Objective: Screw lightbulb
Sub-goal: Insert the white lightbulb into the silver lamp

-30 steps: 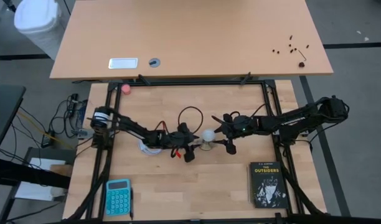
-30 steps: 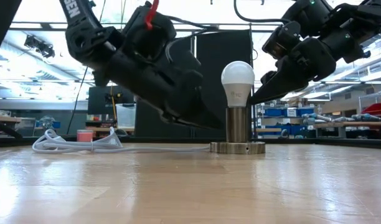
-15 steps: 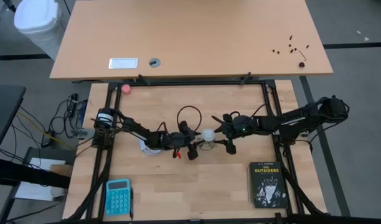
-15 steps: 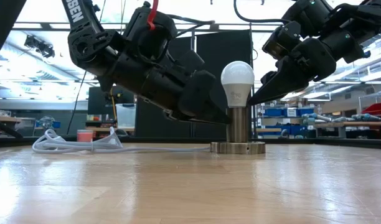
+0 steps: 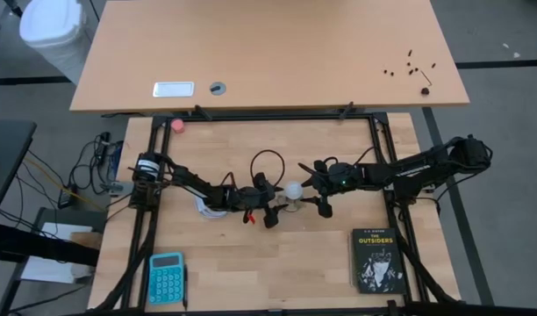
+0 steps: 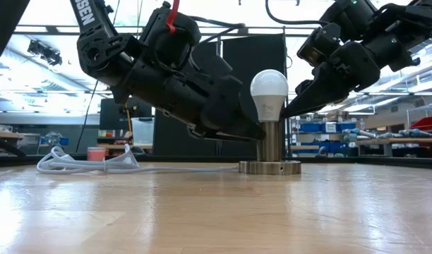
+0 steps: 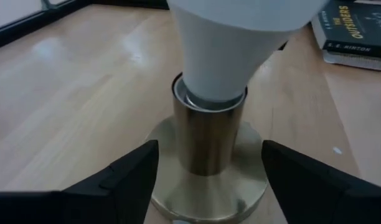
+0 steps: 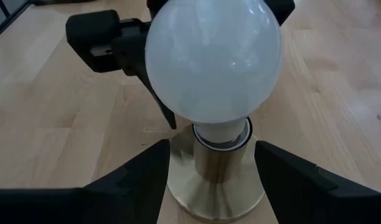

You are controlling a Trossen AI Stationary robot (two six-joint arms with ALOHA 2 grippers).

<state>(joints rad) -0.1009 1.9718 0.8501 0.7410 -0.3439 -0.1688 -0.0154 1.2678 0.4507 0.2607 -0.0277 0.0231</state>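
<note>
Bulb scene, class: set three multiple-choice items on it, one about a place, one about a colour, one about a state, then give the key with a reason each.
1. Where is the bulb?
A. lying on the table
B. standing in the brass socket
C. on the book
2. What colour is the calculator?
A. red
B. black
C. teal
3. How is the left gripper set?
A. open, a finger on each side of the socket
B. clamped on the bulb
C. holding the cord

Key: 1 B, the low view shows the bulb upright in the socket. 2 C, the high view shows it teal. 3 A, the left wrist view shows gaps between both fingers and the socket.
</note>
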